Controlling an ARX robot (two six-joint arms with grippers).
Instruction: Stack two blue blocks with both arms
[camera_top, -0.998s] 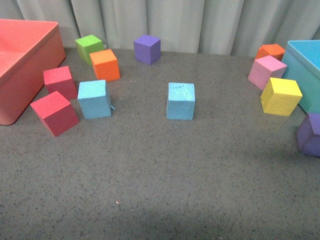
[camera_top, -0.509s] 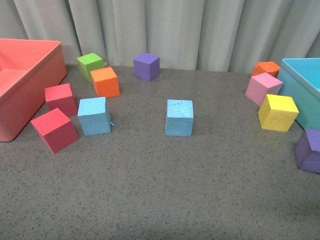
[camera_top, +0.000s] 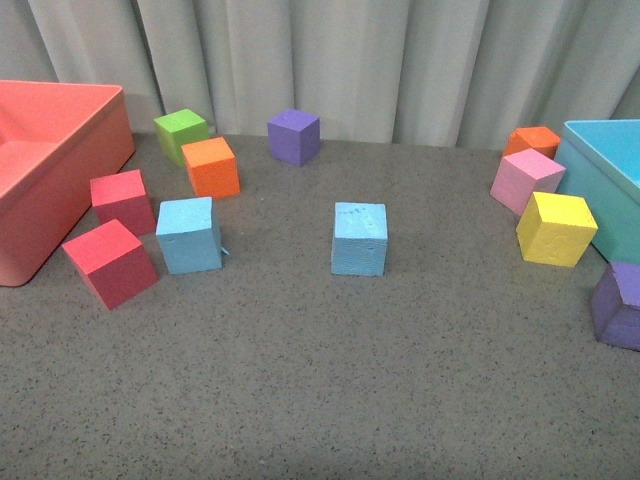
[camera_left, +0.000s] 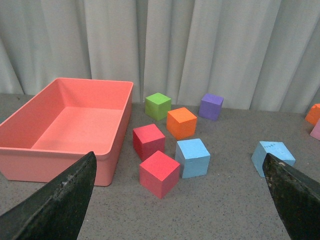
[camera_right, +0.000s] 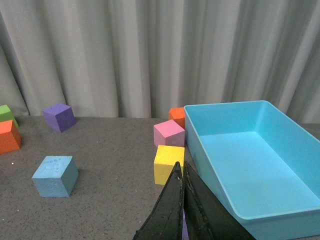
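Nothing of the stacking is done yet. The left blue block (camera_top: 189, 235) is seen resting on the grey worktop (camera_top: 320, 400), just beside a red cube (camera_top: 110, 262) and near the coral bin (camera_top: 70, 190). The middle blue block (camera_top: 359, 238) is set well apart from it, alone in open space (the easier one to reach, it is judged). Neither arm is shown in the front view. The left jaws are spread wide and empty, and the left blue block is framed between them in the left wrist view. The right jaws are pressed together with nothing held. Both grasps, the lift and the placing are left to be done
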